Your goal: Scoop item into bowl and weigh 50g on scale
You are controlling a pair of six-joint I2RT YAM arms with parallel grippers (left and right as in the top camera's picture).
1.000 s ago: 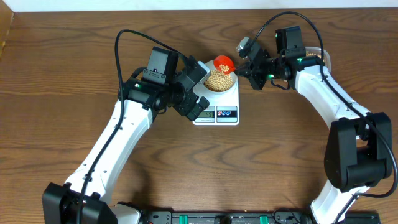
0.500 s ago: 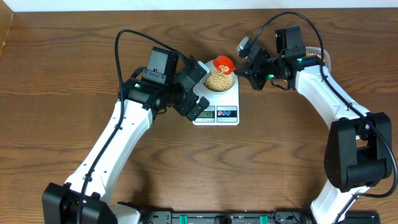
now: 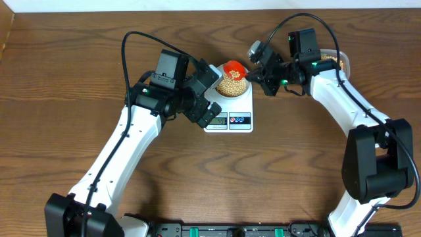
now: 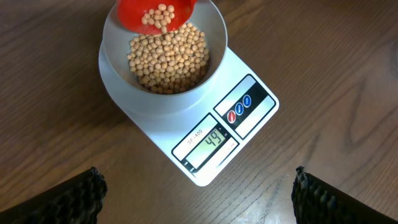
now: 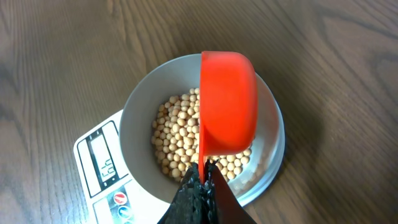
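Observation:
The pale bowl [image 4: 214, 37] stands on the white scale [image 4: 252, 127] and holds a heap of tan beans [image 4: 171, 59]. The scale's display [image 4: 208, 142] reads 49. My right gripper [image 5: 204, 180] is shut on the handle of a red scoop [image 5: 227, 102], which is tilted on its side over the bowl [image 5: 137, 118]. A few beans lie in the scoop [image 4: 155, 12]. My left gripper [image 4: 199, 202] is open and empty, above the left edge of the scale. In the overhead view the scoop [image 3: 235, 67] hangs over the bowl's far rim.
A clear plastic tub [image 3: 337, 60] with beans sits at the back right, partly hidden behind my right arm. The left arm [image 3: 141, 118] reaches in from the front left, and the scale [image 3: 246, 105] sits between the two grippers.
My right gripper has shifted slightly left with the red scoop, a little further over the bowl. The left arm has not moved.

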